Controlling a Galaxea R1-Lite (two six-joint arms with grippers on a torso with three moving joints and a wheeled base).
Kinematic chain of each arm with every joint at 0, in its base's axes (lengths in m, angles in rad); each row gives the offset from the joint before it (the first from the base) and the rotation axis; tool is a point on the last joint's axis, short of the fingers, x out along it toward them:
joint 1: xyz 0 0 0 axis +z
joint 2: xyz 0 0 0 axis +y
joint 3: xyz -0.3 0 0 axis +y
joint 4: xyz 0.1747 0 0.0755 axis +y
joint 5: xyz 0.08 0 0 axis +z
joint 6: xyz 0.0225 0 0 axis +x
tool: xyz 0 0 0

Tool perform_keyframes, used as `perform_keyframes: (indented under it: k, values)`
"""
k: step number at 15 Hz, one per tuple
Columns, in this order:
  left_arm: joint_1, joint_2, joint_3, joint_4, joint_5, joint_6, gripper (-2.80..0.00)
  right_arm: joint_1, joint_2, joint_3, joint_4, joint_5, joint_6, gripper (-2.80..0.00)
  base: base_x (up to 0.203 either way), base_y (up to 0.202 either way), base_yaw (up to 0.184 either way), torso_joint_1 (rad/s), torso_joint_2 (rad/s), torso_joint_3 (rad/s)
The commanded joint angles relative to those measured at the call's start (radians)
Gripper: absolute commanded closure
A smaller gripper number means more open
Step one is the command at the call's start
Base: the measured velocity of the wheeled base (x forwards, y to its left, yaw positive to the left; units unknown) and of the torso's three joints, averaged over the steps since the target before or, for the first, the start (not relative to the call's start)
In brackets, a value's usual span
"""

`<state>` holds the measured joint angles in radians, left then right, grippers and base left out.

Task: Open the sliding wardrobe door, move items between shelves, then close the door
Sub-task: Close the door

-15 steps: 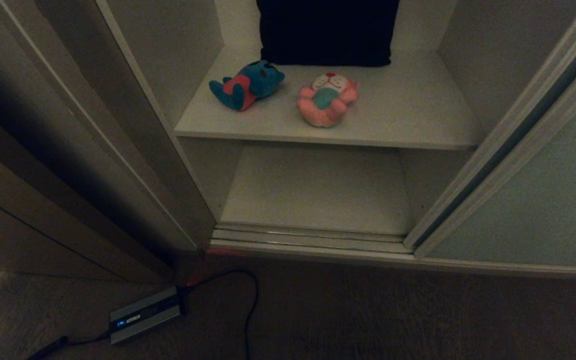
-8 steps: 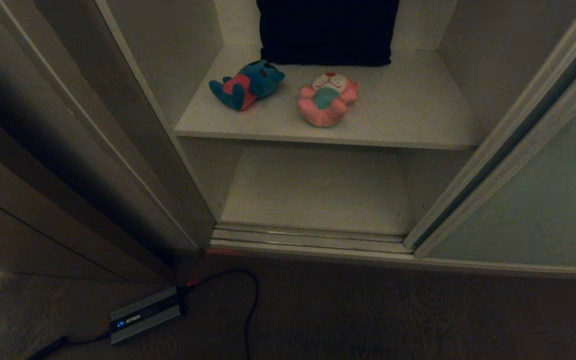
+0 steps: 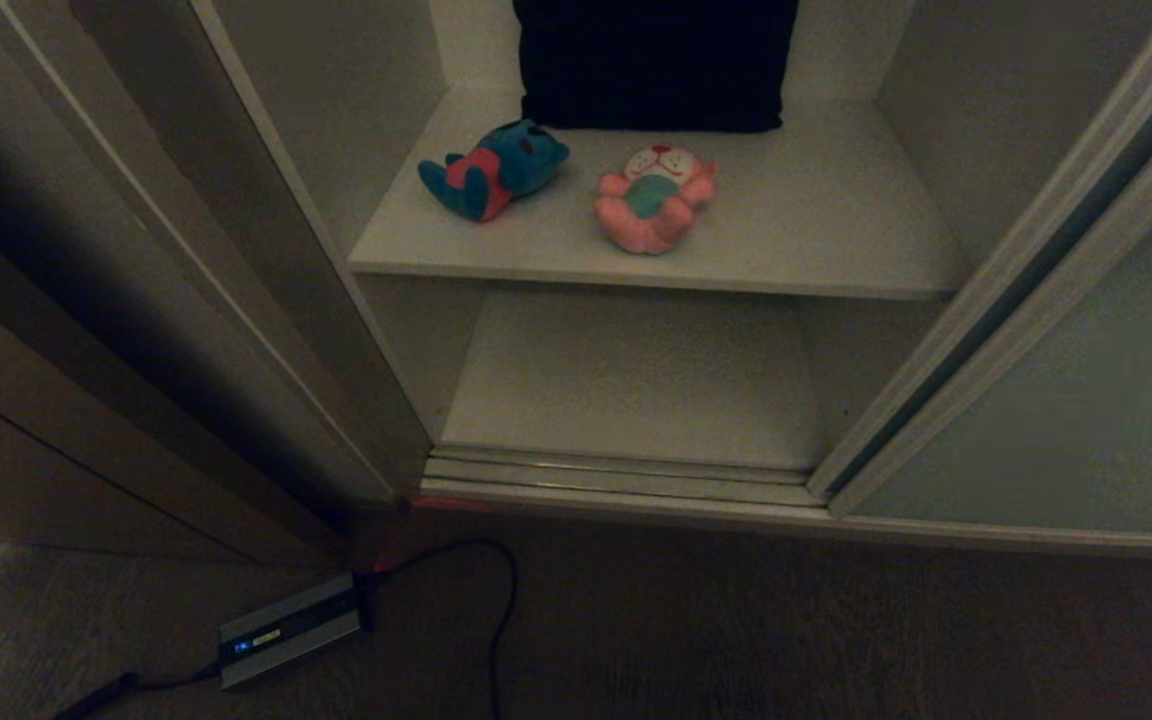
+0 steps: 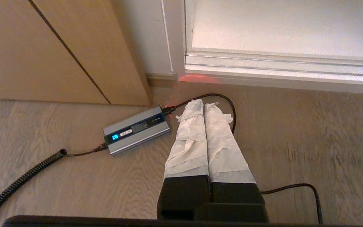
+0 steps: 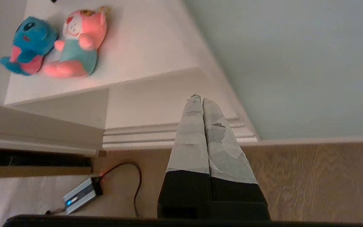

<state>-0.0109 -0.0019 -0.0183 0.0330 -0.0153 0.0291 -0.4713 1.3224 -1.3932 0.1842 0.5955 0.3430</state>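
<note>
We see both toys, blue [image 3: 496, 170] and pink [image 3: 654, 198], on the upper shelf [image 3: 816, 230], door [image 3: 1086, 400] open. Our left tool [image 4: 203, 105] and right tool [image 5: 199, 100] are clenched, empty.

Neither arm shows in the head view. The left gripper [image 4: 204, 102] hangs low, its tape-wrapped fingers [image 4: 189, 138] pressed together and holding nothing. The right gripper [image 5: 199, 99] likewise has its taped fingers [image 5: 191, 135] closed and empty, apparently angled downward.

You see the sliding wardrobe door [image 3: 1086, 400] slid aside at right, grey-green, pale-framed. On the upper shelf [image 3: 816, 230] lie the teal-blue plush [image 3: 496, 168] and the pink plush [image 3: 654, 198], close together; the lower shelf [image 3: 636, 385] is bare.
</note>
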Motion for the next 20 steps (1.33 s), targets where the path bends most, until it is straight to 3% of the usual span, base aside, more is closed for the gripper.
perform_keyframes:
  k: [1,6,9,20]
  values:
    - [0.000,0.002,0.000,0.001,0.000,0.000,0.00,-0.001,0.038,0.022,-0.030,0.003,0.017,0.00,0.000,0.000,0.000,0.000,0.00,0.000]
    - [0.000,0.002,0.000,0.001,0.000,0.002,0.00,0.042,0.077,0.021,-0.089,-0.002,0.037,0.00,0.000,0.000,0.000,0.000,0.00,0.000]
    - [0.000,0.002,0.000,-0.001,0.000,0.000,0.00,0.068,0.116,0.001,-0.109,-0.045,0.035,0.00,0.000,0.000,0.000,0.000,0.00,0.000]
    - [0.000,0.002,0.000,0.001,0.000,0.000,0.00,0.042,0.155,-0.006,-0.124,-0.055,0.033,0.00,0.000,0.000,0.000,0.000,0.00,0.000]
